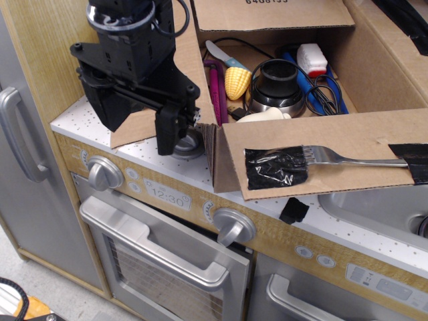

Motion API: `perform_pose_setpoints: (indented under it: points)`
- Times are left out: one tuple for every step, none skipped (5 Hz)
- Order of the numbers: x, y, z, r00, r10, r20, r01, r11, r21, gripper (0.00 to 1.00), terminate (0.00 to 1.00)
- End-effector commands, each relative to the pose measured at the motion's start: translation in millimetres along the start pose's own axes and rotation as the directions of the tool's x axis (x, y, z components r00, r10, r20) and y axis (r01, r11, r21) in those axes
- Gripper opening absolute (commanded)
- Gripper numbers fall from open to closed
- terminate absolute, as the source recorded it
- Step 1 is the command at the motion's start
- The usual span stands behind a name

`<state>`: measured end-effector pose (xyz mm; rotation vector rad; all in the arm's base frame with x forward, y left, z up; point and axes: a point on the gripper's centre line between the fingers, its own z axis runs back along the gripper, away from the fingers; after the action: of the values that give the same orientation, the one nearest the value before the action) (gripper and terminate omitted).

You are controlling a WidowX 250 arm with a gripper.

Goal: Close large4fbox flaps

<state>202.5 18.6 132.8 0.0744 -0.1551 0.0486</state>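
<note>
The large4fbox (374, 73) sits open on the counter (73, 117) across the upper right of the frame, its fork-taped long flap (321, 157) folded outward, while the claw (175, 134) at upper left hangs beside the short flap (187, 60), seemingly empty, its opening unclear.

white speckled countertop (73, 120) over tan wood-grain toy kitchen front (281, 234). two round silver knobs (103, 172), small digital clock panel (168, 198) reading 12:30 between them. silver oven door (167, 267) with bar handle below. grey fridge door (27, 187) with curved handle at left. pale floor (13, 281) at bottom left.
</note>
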Motion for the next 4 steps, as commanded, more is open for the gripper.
perform_pose_setpoints:
  points:
    - [0.0,0.0,0.0,1.000,0.000,0.000,0.000,1.000,0.000,1.00,0.00]
    - [-3.5,-7.6,-23.0,0.999,0.050,0.010,-0.050,0.998,-0.033,1.00,0.00]
    - [-3.5,-19.7,-39.8,0.996,0.080,0.031,-0.077,0.994,-0.078,1.00,0.00]
    - [-3.5,-31.6,-44.2,0.995,0.100,0.016,-0.097,0.986,-0.138,1.00,0.00]
